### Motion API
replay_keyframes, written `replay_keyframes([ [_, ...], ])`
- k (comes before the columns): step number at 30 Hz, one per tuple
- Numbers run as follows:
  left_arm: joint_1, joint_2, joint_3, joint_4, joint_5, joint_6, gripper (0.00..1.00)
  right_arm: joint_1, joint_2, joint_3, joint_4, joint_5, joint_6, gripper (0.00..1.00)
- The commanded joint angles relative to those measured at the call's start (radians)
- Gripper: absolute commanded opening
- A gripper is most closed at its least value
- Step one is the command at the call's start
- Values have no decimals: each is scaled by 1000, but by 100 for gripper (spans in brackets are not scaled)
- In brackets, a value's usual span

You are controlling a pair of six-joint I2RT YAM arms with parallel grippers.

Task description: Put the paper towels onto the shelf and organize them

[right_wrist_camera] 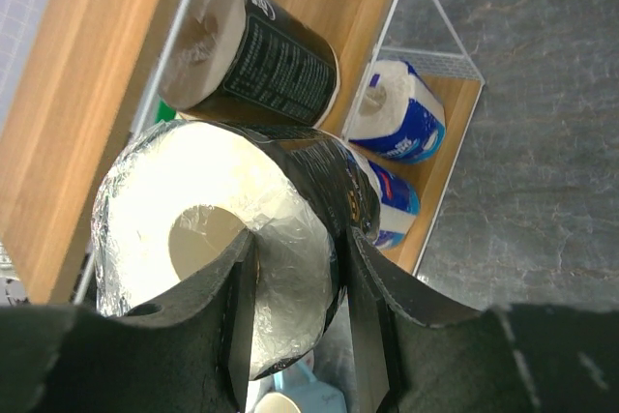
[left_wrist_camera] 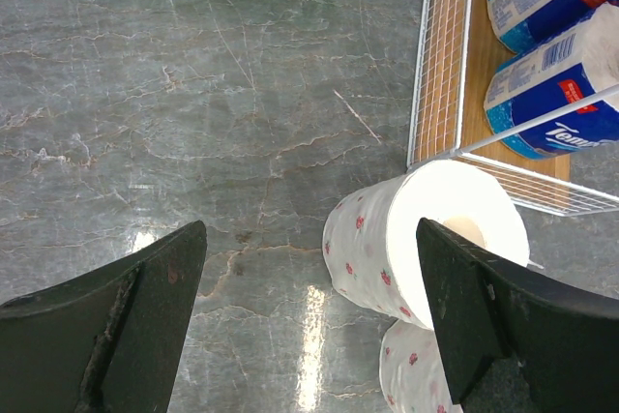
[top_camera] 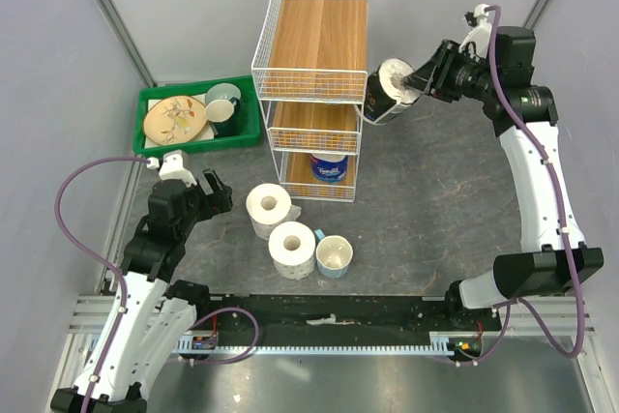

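My right gripper (top_camera: 414, 82) (right_wrist_camera: 295, 239) is shut on a dark-wrapped paper towel roll (top_camera: 390, 94) (right_wrist_camera: 203, 239), one finger in its core and one outside. It hangs in the air at the right side of the shelf (top_camera: 319, 36) (right_wrist_camera: 97, 94). Another dark-wrapped roll (right_wrist_camera: 256, 50) lies on a board inside. Two blue-wrapped rolls (right_wrist_camera: 397, 113) (right_wrist_camera: 392, 195) (top_camera: 329, 167) sit on the bottom board. Two flower-patterned rolls (top_camera: 268, 206) (top_camera: 292, 247) (left_wrist_camera: 387, 239) stand on the table before the shelf. My left gripper (top_camera: 208, 191) (left_wrist_camera: 309, 239) is open, low and left of them, holding nothing.
A green tray (top_camera: 193, 145) with a plate (top_camera: 175, 119) and a cup (top_camera: 222, 99) stands left of the shelf. A pale blue cup (top_camera: 334, 255) sits right beside the nearer patterned roll. Grey walls close in both sides of the marbled table.
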Motion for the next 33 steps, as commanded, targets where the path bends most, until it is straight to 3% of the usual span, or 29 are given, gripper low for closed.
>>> replay_keyframes([
  [1, 6, 0, 19, 37, 11, 5, 96, 38, 22, 69, -39, -28, -49, 43],
  [33, 6, -9, 18, 36, 2, 6, 96, 273, 139, 164, -54, 156, -49, 43],
])
